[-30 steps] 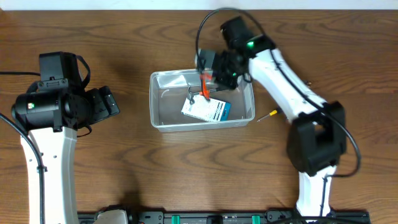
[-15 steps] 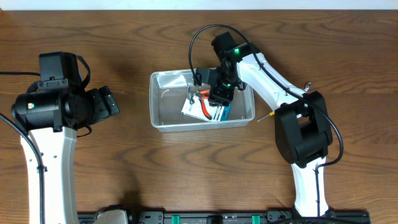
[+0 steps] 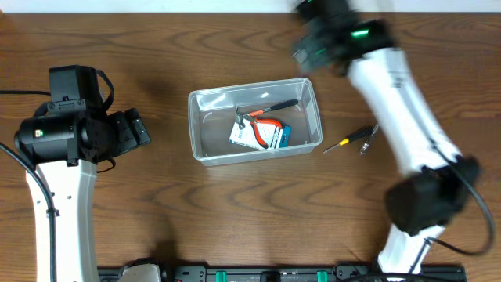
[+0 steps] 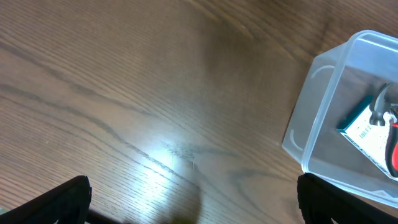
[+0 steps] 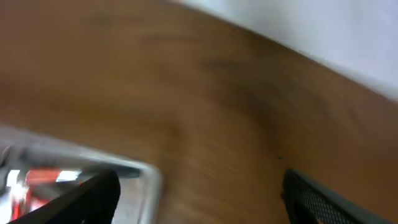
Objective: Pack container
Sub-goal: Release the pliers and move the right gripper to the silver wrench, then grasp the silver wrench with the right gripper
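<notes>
The clear plastic container (image 3: 205, 157) sits mid-table. Inside it lie red-handled pliers (image 3: 266, 130) on a white and blue card (image 3: 275, 141), and a thin dark tool (image 3: 274, 106) runs along the back wall. My right gripper (image 3: 304, 52) is blurred above the container's far right corner, open and empty. In the right wrist view its fingers (image 5: 93, 194) frame bare wood and the container's corner (image 5: 140, 171). My left gripper (image 3: 135, 129) hangs open and empty left of the container. In the left wrist view it (image 4: 193, 208) faces bare wood, with the container off to the right.
A small screwdriver (image 3: 348, 141) lies on the wood just right of the container. The right arm's white links (image 3: 407, 117) stretch over the table's right side. The pale back edge of the table (image 5: 323, 37) shows in the right wrist view.
My right gripper opened and left the red-handled pliers in the container, then rose and swung away to the far right. The left arm has not moved.
</notes>
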`<state>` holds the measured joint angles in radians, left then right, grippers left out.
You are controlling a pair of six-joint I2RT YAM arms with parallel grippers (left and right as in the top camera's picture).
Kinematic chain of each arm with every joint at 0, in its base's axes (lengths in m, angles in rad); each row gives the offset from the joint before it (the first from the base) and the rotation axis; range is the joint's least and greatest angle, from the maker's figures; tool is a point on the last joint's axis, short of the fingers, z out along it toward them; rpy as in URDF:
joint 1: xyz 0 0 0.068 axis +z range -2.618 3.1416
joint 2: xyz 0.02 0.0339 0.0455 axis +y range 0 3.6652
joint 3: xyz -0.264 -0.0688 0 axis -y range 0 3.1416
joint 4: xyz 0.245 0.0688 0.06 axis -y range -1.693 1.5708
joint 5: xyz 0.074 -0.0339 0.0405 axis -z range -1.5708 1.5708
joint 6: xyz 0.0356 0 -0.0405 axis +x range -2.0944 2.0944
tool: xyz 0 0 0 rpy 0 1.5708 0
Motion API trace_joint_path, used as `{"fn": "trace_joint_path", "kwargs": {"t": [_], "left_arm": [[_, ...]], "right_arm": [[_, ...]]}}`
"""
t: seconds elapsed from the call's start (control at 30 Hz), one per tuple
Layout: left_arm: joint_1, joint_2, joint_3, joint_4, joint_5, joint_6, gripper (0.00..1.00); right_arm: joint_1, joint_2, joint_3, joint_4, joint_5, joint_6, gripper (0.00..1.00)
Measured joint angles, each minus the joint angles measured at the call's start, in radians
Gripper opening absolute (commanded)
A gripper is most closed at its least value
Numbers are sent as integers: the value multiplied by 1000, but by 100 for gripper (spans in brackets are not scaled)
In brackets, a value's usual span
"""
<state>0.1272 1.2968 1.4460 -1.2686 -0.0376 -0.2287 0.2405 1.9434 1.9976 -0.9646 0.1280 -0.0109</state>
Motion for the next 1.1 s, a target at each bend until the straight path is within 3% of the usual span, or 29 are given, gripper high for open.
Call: {"fn": "trace_joint_path", "kwargs": {"t": [0.1, 0.33, 0.67, 1.1], "left_arm": [[0, 0, 0, 0, 0, 0, 98], [0, 0, 0, 0, 0, 0, 98], [0, 0, 0, 0, 0, 0, 98], [0, 0, 0, -7, 0, 0, 98]], "right_arm": [[-151, -10, 2, -82, 8, 214, 99], [-306, 61, -146, -148, -17, 449, 99], [-349, 79, -494, 63, -74, 508, 99], [-349, 79, -666, 193, -77, 553, 95]]}}
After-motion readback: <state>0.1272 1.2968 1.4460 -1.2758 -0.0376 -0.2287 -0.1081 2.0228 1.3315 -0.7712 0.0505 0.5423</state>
